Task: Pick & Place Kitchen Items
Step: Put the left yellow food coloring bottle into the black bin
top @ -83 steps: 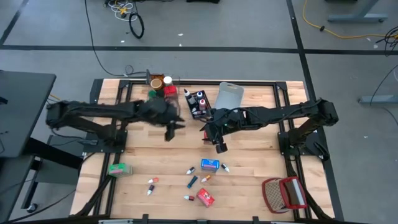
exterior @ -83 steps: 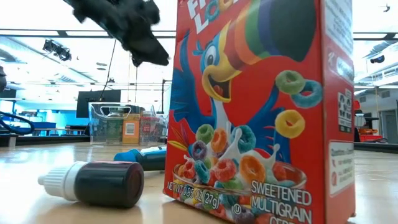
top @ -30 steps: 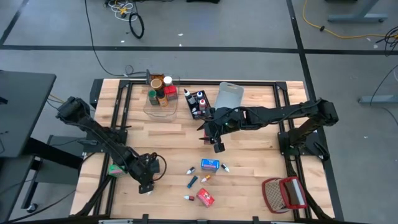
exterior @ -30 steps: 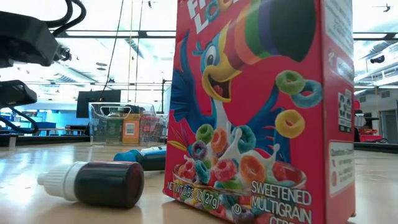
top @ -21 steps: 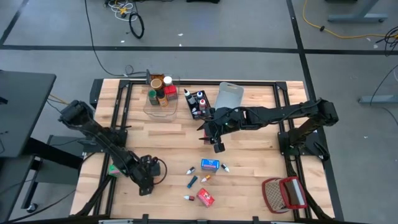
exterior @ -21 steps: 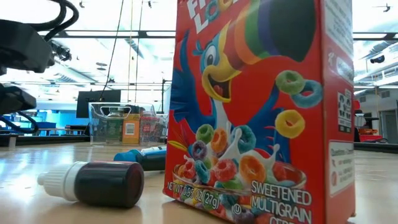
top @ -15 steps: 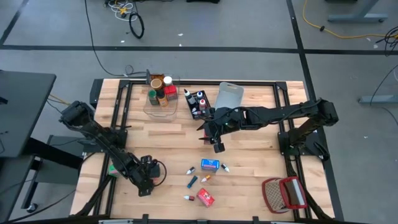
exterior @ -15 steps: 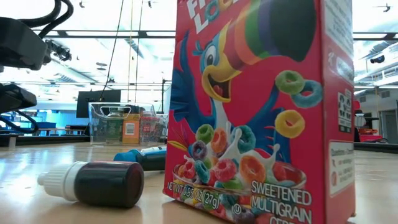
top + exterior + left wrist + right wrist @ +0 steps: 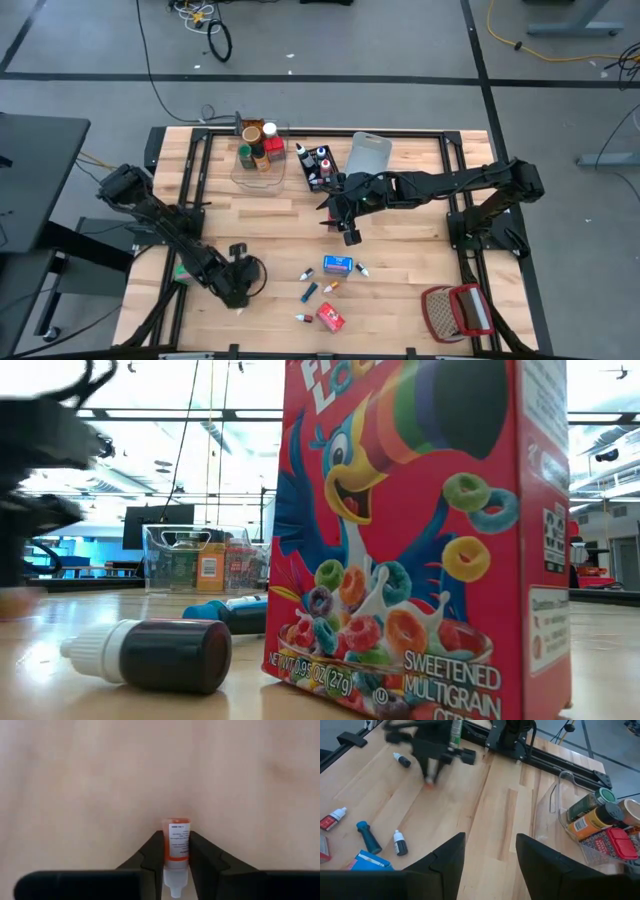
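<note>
A small orange food-colouring tube [image 9: 176, 832] with a white cap is held just above the wood at the table's near left. My left gripper [image 9: 238, 298] is down over it and shut on it, and shows blurred in the low view [image 9: 40, 470]. Right of it lie a blue box [image 9: 337, 264], a red box [image 9: 331, 319], a blue tube [image 9: 310, 292] and a few tiny tubes [image 9: 362, 270]. A green box [image 9: 188, 271] lies by the left edge. My right gripper [image 9: 352, 237] hangs open over the table's middle, its fingers apart [image 9: 490, 860] with nothing between them. My left gripper pinches the tube's orange body [image 9: 176, 847] between its two fingers, one on each long side. The fingers slant steeply down and run along the tube. The white cap [image 9: 175, 882] points back between the fingers and the tube's other end sticks out past their tips. The tube looks to be just off the wood.
A clear bin [image 9: 262, 172] with jars, a black bin [image 9: 318, 168] with bottles and a grey-blue bin [image 9: 368, 153] stand along the far edge. A red-and-white wire basket [image 9: 457, 312] sits at the near right corner. In the low view a red cereal box [image 9: 420, 530] and a dark tube [image 9: 160, 655] fill the foreground.
My left gripper has sunk a long way toward the table at the near left and has rolled its wrist over the tubes there. It is blurred in the low view now. My right arm has kept still.
</note>
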Robot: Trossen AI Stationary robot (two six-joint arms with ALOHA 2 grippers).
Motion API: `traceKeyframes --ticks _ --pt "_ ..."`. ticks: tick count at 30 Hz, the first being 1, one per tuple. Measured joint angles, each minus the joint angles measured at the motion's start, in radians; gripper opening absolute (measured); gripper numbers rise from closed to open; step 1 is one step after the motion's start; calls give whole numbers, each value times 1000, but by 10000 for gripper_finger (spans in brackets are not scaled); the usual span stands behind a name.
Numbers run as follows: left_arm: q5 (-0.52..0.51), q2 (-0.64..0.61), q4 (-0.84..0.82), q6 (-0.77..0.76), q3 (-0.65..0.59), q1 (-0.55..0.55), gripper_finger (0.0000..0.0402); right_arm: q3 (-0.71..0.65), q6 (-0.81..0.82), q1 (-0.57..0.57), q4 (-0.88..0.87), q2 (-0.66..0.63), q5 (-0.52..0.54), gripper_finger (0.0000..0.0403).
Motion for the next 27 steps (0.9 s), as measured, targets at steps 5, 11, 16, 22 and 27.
traceKeyframes --ticks 5,11,16,22,27 --pt "-175 3 -17 24 -5 68 92 0 0 0 1 0 0 188" --pt "-306 2 42 251 -5 269 120 0 0 0 2 0 0 188" --pt "-341 2 258 544 -4 504 97 0 0 0 2 0 0 188" --pt "-2 -2 590 840 0 762 68 0 0 0 0 0 0 188" --pt "232 -7 479 871 26 861 84 0 -1 0 -20 0 0 188"
